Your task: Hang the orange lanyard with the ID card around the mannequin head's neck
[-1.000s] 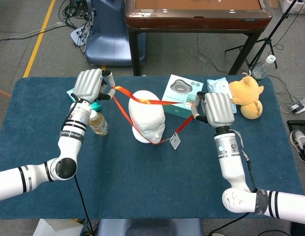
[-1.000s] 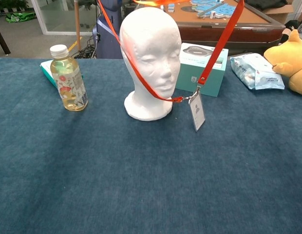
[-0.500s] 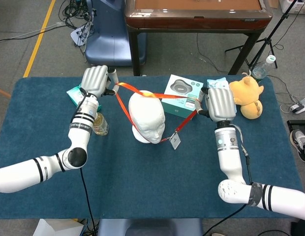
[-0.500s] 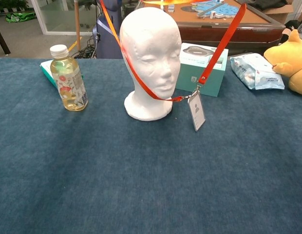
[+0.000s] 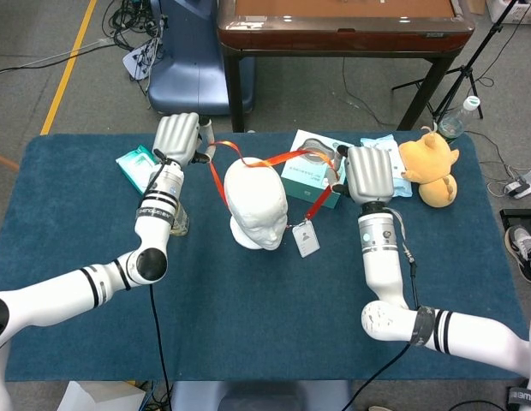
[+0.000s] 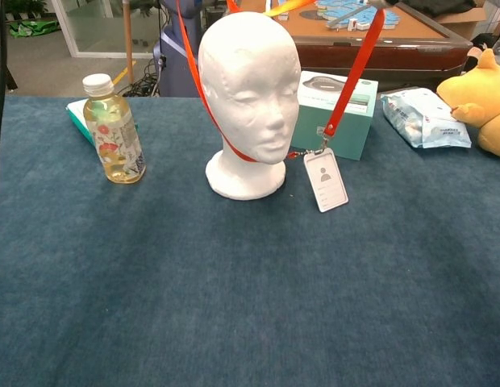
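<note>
The white mannequin head (image 5: 255, 204) (image 6: 249, 81) stands upright at the table's middle. An orange lanyard (image 5: 274, 160) (image 6: 351, 76) runs over and behind it, one strand down its left side and under the chin. The ID card (image 5: 306, 239) (image 6: 326, 180) hangs just right of the base. My left hand (image 5: 177, 139) pinches the strap behind and left of the head. My right hand (image 5: 369, 175) holds the other end, right of the head above the teal box. Only my right fingertips show in the chest view, at the top edge.
A drink bottle (image 6: 113, 129) stands left of the head, with a teal packet (image 5: 139, 165) behind it. A teal box (image 6: 335, 111), a wipes pack (image 6: 424, 118) and an orange plush toy (image 5: 429, 167) lie at the back right. A brown table (image 5: 343, 26) stands beyond.
Both hands moved inward and toward the back of the head. The strap slid further over the head, and the ID card swung closer to the base, turning its face forward.
</note>
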Tool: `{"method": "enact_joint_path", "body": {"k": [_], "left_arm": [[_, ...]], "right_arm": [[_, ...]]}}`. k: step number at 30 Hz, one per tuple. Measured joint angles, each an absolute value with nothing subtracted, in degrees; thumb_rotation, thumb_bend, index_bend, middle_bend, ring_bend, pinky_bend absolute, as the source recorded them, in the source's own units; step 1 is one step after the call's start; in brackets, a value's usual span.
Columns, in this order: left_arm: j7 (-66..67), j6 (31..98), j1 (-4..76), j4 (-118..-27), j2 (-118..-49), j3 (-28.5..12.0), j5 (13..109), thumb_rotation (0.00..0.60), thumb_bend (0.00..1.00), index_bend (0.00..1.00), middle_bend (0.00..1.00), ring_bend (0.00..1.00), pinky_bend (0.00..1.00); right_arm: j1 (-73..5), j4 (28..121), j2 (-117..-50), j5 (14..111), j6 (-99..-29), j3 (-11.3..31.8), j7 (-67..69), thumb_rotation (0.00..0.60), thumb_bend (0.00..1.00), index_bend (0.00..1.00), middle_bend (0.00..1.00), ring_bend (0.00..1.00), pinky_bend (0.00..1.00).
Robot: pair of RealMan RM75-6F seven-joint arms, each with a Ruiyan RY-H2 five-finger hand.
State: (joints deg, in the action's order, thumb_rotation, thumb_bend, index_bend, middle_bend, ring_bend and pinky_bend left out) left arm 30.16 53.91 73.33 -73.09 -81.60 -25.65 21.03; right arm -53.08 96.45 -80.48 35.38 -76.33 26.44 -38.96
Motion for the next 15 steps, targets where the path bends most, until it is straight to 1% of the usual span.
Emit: {"method": "enact_joint_path", "body": {"k": [6,8,9,11,12,13,15], "left_arm": [[30.6,52.8,73.9,-70.2,-83.2,-25.3,21.0,0.600,0.36,0.61,1.00,1.00,1.00],[30.8,52.5,74.0,-69.4,-83.7,-25.1,21.2,0.600,0.35,0.57,1.00,1.00,1.00],[30.9,52.4,74.0,-69.1,-83.9,-25.0,21.3,0.600,0.34,0.53,0.99,1.00,1.00],[31.2,52.3,74.1,-68.8,-84.1,-24.8,21.6,0.600,0.29,0.41,0.93,0.97,0.99],[31.3,52.3,74.1,-68.7,-84.2,-24.7,21.7,0.600,0.25,0.34,0.88,0.92,0.98],[31.3,52.4,74.0,-68.6,-84.2,-24.7,21.9,0.600,0.22,0.28,0.81,0.85,0.97],[31.2,52.5,74.0,-68.5,-84.3,-24.7,22.4,0.600,0.20,0.22,0.70,0.74,0.97]], "right_arm": [[-55.1,93.3,-82.4,33.1,-75.7,27.2,-40.7,0.600,0.40,0.67,0.87,0.89,1.00],[-55.7,92.3,-83.1,32.3,-75.5,27.3,-41.3,0.600,0.40,0.67,0.87,0.89,1.00],[-55.9,91.9,-83.4,32.1,-75.3,27.3,-41.4,0.600,0.40,0.67,0.87,0.89,1.00],[-56.2,91.5,-83.8,31.7,-74.9,27.3,-41.6,0.600,0.39,0.65,0.86,0.89,1.00],[-56.2,91.4,-83.9,31.6,-74.6,27.3,-41.6,0.600,0.37,0.62,0.86,0.88,1.00],[-56.3,91.1,-84.0,31.6,-74.5,27.2,-41.6,0.600,0.36,0.58,0.86,0.88,1.00],[-56.5,90.9,-84.2,31.4,-74.2,27.0,-41.7,0.600,0.29,0.44,0.84,0.88,1.00]]}}
